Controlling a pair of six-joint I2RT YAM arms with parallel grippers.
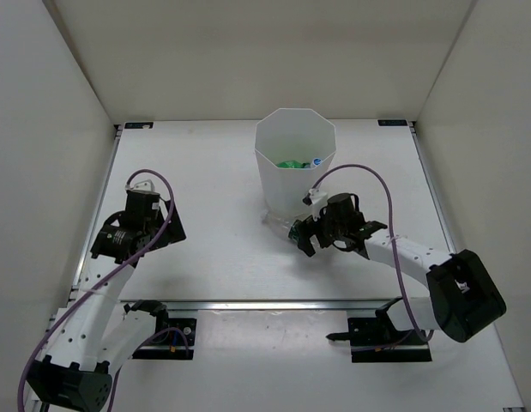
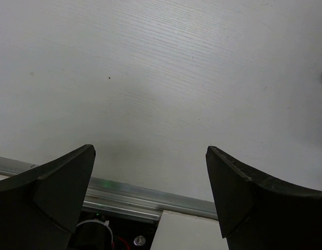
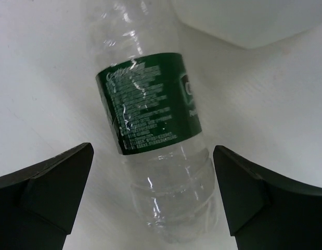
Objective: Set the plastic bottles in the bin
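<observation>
The bin, tall, white and translucent, stands at the table's middle back. Inside it lie a green bottle and a bottle with a blue cap. A clear plastic bottle with a green label lies on its side on the table by the bin's base. My right gripper hangs open over it, one finger on each side of its bottom end, neither touching it. From above, the right gripper sits just right of that bottle. My left gripper is open with nothing in it.
The left gripper hovers over bare table at the left, near the aluminium rail along the table's front edge. White walls enclose the table on three sides. Both arm bases sit beyond the rail.
</observation>
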